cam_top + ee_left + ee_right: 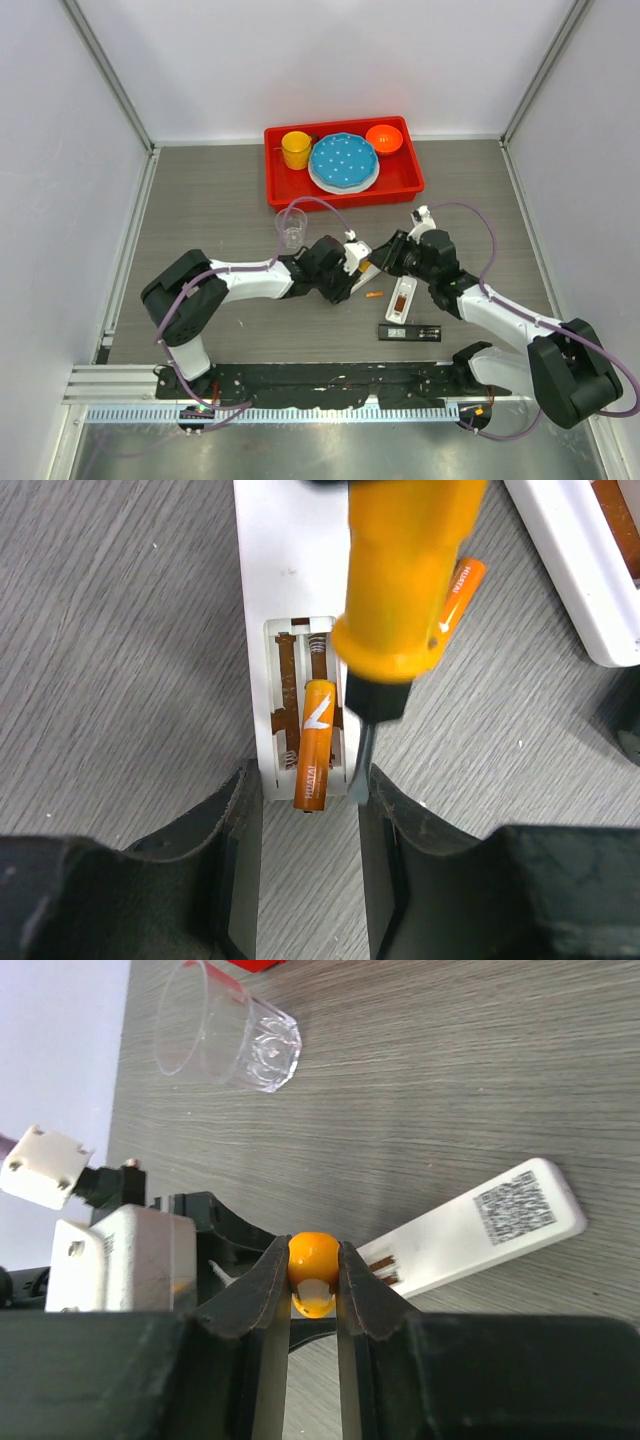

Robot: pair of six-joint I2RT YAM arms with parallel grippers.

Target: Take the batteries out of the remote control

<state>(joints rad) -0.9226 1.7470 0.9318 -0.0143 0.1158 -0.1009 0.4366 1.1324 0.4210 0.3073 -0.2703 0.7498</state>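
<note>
Slantwise, glossy cylindrical battery [313, 742] sits in smooth white remote [290, 570] beside screwdriver [405, 580].

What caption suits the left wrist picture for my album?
Left gripper opens at the white remote as an orange-handled screwdriver probes beside a battery poking from its compartment; a second battery lies loose.

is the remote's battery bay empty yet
No: one orange battery lies in the open bay of the white remote, with the screwdriver blade right beside it.
</note>
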